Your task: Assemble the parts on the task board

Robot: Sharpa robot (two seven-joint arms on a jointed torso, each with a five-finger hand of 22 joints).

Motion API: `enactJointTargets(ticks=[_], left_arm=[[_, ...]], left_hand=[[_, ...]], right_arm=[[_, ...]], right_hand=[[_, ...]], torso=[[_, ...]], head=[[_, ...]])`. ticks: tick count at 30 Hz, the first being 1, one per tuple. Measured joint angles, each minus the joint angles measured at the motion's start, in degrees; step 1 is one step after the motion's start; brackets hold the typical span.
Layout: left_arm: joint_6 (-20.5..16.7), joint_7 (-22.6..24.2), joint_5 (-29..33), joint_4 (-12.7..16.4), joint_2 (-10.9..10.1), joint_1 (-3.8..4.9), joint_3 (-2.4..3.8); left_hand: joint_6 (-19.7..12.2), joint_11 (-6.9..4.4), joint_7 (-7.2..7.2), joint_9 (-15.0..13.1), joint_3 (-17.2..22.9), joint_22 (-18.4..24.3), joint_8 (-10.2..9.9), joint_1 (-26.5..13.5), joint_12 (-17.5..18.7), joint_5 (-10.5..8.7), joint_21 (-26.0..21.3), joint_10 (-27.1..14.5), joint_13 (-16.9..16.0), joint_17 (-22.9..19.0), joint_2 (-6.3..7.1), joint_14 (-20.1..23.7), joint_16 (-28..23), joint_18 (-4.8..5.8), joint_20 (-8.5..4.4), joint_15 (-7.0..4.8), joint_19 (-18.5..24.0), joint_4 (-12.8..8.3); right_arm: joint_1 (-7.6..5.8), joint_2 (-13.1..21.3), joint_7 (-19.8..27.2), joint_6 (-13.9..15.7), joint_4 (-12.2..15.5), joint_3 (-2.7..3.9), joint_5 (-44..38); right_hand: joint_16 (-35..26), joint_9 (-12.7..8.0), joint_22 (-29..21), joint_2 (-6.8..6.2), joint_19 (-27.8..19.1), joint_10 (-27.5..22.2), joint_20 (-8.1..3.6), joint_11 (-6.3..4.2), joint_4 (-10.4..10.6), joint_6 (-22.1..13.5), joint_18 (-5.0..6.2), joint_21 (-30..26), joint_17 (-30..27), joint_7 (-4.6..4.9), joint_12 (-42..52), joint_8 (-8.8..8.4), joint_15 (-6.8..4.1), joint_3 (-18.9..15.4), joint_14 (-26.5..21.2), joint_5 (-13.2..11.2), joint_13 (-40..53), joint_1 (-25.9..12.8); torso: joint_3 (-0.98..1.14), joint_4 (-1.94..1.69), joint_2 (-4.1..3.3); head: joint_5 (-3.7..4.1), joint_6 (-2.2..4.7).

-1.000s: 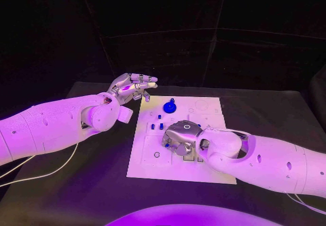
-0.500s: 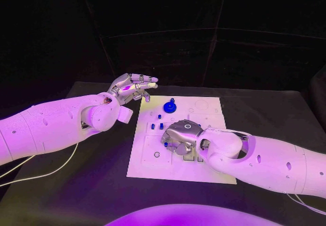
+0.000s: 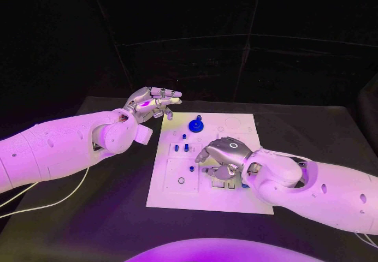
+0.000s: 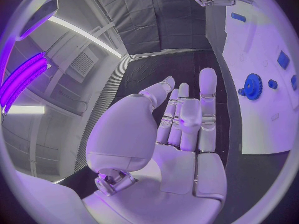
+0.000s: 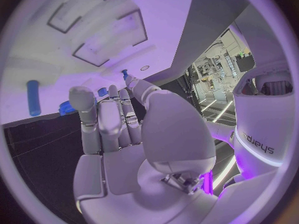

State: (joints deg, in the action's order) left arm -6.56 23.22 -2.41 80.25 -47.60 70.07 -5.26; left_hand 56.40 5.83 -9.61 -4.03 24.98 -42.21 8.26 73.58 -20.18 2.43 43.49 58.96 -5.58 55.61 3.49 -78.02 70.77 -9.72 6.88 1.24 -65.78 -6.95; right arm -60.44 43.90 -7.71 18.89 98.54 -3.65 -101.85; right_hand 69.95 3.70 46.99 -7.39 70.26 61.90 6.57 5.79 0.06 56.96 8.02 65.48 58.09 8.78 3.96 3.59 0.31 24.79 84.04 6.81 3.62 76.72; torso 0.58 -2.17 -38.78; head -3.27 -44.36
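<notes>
Head view takes in the black counter (image 3: 94, 218), with the flat white rectangular task board (image 3: 177, 191) lying in its middle. Left robot hand (image 3: 149, 102) hangs above the counter just off the board's far left corner, released, its fingers apart with nothing between them. Right robot hand (image 3: 220, 158) is low over the board's middle, toward its near right part, fingers curled down; I cannot tell whether they grip anything. A round blue toothed gear part (image 3: 196, 126) stands on the board near its far edge, well apart from both hands. Two small blue peg parts (image 3: 182, 147) stand side by side nearer the board's middle, just beside the right robot hand.
</notes>
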Motion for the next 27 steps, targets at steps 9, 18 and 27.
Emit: enactJointTargets(ticks=[9,18,27], left_arm=[[0.2,-0.1,0.0,0.1,-0.1,0.00,0.00],[0.3,-0.2,0.0,0.1,-0.1,0.00,-0.01],[0.4,-0.2,0.0,0.0,-0.1,0.00,-0.03]], left_hand=[[0.0,0.00,0.00,0.0,-0.2,0.0,0.0,0.0,-0.2,0.00,0.0,0.0,0.0,-0.1,0.00,0.0,0.0,0.01,0.00,0.00,0.0,-0.2],[0.0,0.00,0.00,0.0,-0.2,0.0,0.0,0.0,-0.2,0.00,0.0,0.0,0.0,-0.1,0.00,0.0,0.0,0.00,0.00,0.00,0.0,-0.2],[0.0,0.00,0.00,0.0,-0.2,0.0,0.0,0.0,-0.2,0.00,0.0,0.0,0.0,-0.1,0.00,0.0,0.0,0.00,0.00,0.00,0.0,-0.2]], right_arm=[[-4.25,5.0,-1.9,-0.3,0.1,2.31,3.1],[-5.50,6.5,-4.0,-3.2,-1.6,2.54,4.5],[-5.64,6.1,-4.8,-8.9,-2.2,2.55,5.1]], right_hand=[[-9.9,0.1,-13.6,-0.42,-7.1,-8.3,0.79,1.48,1.7,-6.2,1.36,-10.2,-12.9,-0.15,1.1,0.00,1.53,-9.3,-3.0,-0.6,0.1,0.7],[-9.3,0.1,-13.1,0.56,-6.1,-7.0,0.49,0.89,2.6,-6.3,1.35,-10.3,-11.9,-0.80,3.4,0.00,1.42,-12.5,-2.0,-0.9,0.2,2.0],[-9.2,0.2,-13.0,1.22,-5.7,-5.6,0.08,0.39,2.9,-5.5,1.35,-10.3,-11.9,-1.52,4.6,0.00,1.08,-13.7,-1.7,-0.9,0.2,2.6]], torso=[[-0.05,0.07,0.01],[-0.05,-0.01,-0.02],[-0.04,-0.01,-0.05]], head=[[1.36,1.20],[1.67,1.66],[1.71,1.66]])
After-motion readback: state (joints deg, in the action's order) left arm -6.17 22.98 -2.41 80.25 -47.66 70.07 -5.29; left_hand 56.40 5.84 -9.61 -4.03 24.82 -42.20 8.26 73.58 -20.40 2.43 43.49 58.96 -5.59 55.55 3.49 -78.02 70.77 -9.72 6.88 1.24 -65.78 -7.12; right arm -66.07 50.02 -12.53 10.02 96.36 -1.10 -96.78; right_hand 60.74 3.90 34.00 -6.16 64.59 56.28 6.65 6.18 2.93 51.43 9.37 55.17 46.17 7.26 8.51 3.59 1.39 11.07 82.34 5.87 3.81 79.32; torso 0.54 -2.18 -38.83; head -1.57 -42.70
